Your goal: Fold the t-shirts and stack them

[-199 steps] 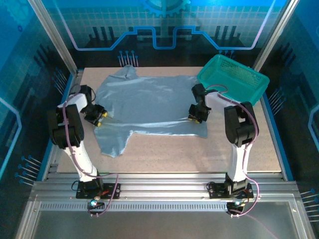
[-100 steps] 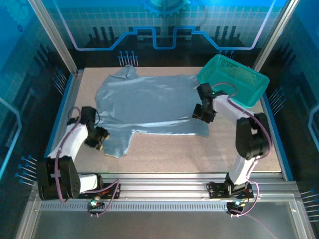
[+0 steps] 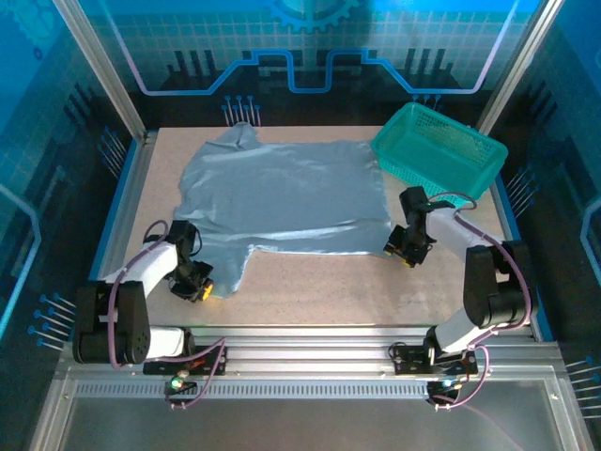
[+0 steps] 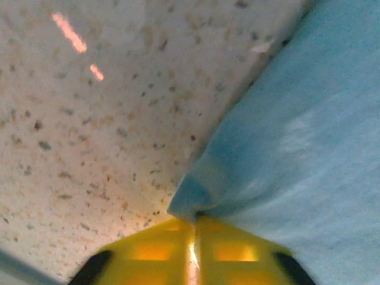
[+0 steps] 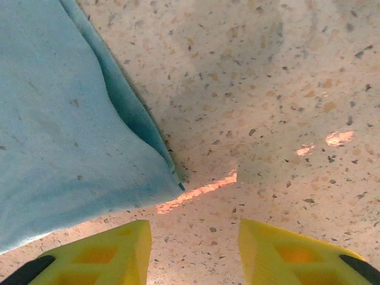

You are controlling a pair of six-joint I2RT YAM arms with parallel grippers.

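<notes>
While flat on the table [image 3: 310, 282] beside the teal basket [image 3: 441, 150], t-shirt [image 3: 282, 193] corner pinched in left gripper [image 4: 193, 224], right gripper [image 5: 195, 236] parted nearby

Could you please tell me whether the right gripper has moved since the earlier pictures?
Yes: the right gripper moved toward the near side and rightward, past the left corner of the basket.
</notes>
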